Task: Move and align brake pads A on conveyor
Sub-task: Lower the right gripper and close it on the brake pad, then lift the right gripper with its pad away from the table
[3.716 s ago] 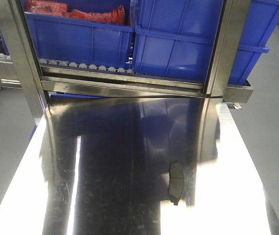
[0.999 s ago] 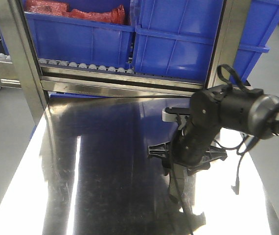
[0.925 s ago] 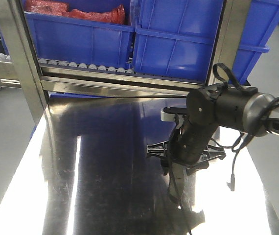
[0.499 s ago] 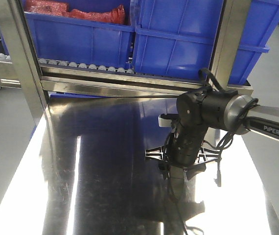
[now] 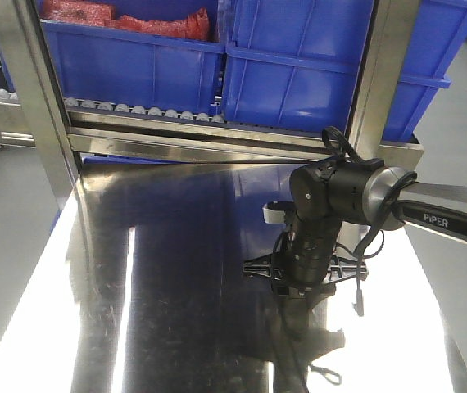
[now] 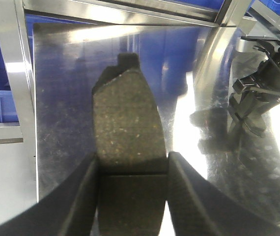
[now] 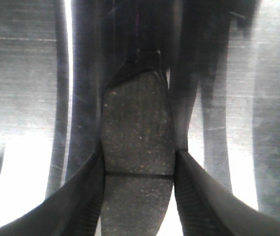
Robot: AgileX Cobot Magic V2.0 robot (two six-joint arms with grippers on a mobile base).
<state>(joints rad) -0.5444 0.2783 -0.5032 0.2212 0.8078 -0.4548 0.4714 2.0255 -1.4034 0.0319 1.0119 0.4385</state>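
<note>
Since 3.7 s ago, when this pad lay alone, the black right arm (image 5: 332, 196) has descended. Its right gripper (image 7: 139, 164) now pinches the grey-brown, grooved oblong brake pad (image 7: 137, 123) by both long edges. The pad lies flat on the mirror-bright steel table (image 5: 176, 270), right of centre.

Two pads show. The second brake pad (image 6: 127, 113) is clamped in the left gripper (image 6: 132, 160) over the same table.

Two steel uprights (image 5: 20, 90) and blue plastic crates (image 5: 299, 65) bound the far edge. Bare steel spreads to the left, and the right edge is near.

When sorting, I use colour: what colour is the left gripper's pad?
Pad: speckled grey-brown; clearest in the left wrist view.
</note>
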